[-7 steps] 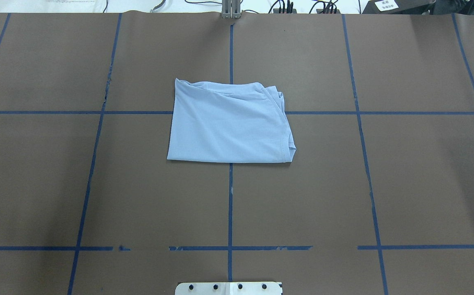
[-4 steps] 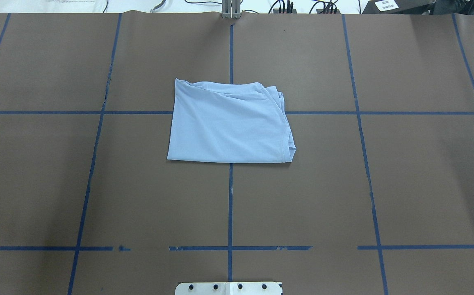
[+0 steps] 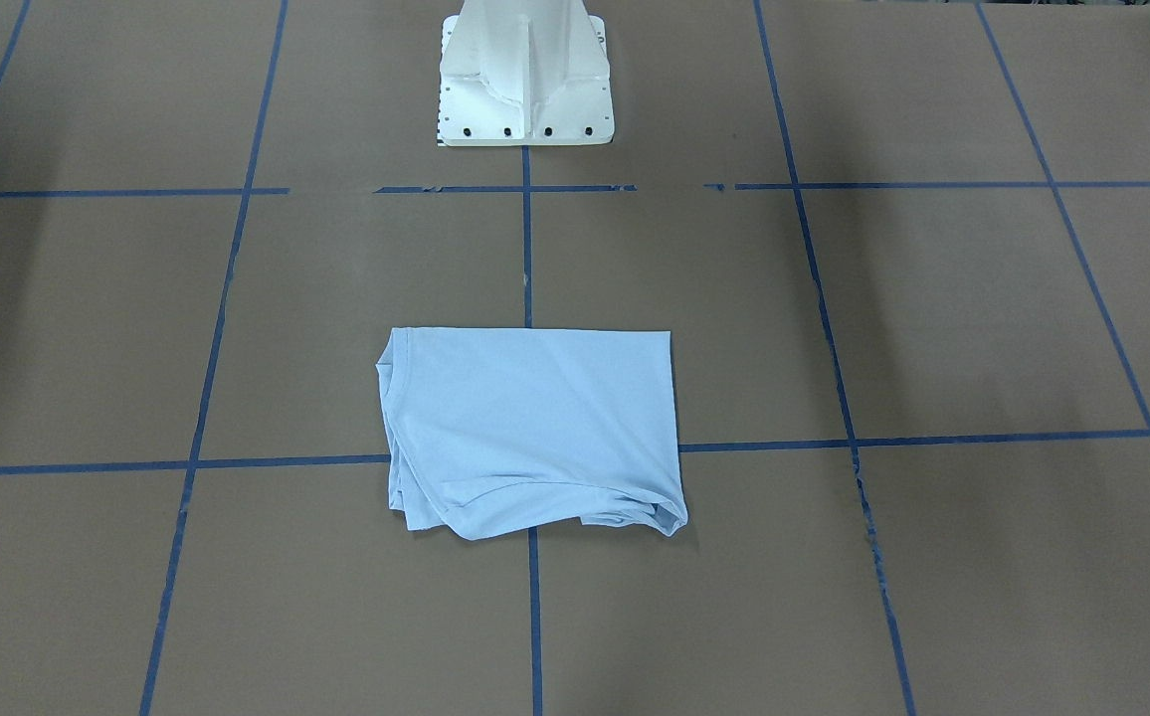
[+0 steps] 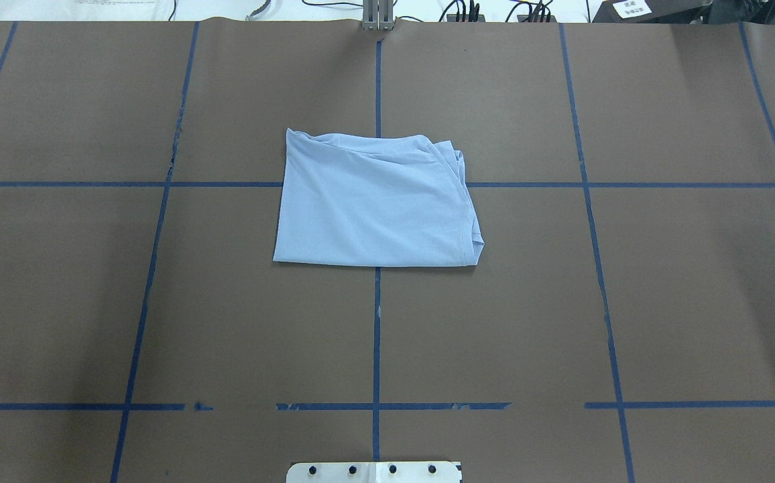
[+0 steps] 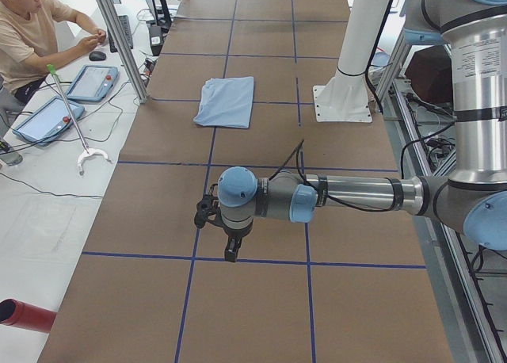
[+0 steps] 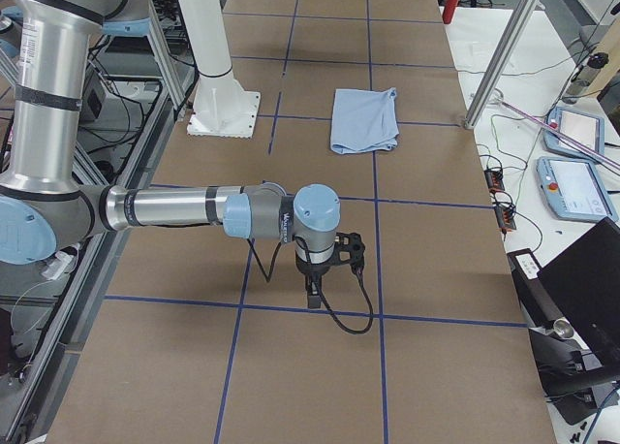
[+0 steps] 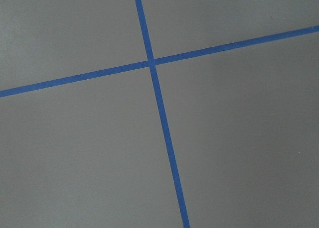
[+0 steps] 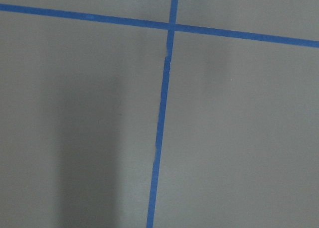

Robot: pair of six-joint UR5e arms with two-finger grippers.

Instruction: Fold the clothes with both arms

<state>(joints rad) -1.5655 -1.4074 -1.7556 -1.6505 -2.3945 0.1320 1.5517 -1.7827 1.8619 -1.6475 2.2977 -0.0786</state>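
The clothes are one light blue T-shirt (image 4: 374, 208), folded into a rough rectangle and lying flat at the middle of the brown table (image 3: 535, 418). Its print and label are hidden. Neither arm touches it. My left arm reaches out low over the table far from the shirt (image 5: 226, 101), its left gripper (image 5: 230, 252) pointing down at the paper. My right arm does the same at the opposite end, far from the shirt (image 6: 364, 119), with the right gripper (image 6: 312, 294) pointing down. I cannot tell if either gripper is open or shut. Both wrist views show only bare brown paper and blue tape.
A white pedestal base (image 3: 525, 99) stands behind the shirt. Blue tape lines (image 4: 377, 335) grid the table. A person (image 5: 32, 30) sits at a side table with tablet pendants (image 5: 91, 82). Aluminium posts (image 6: 504, 47) stand at the table's far edge.
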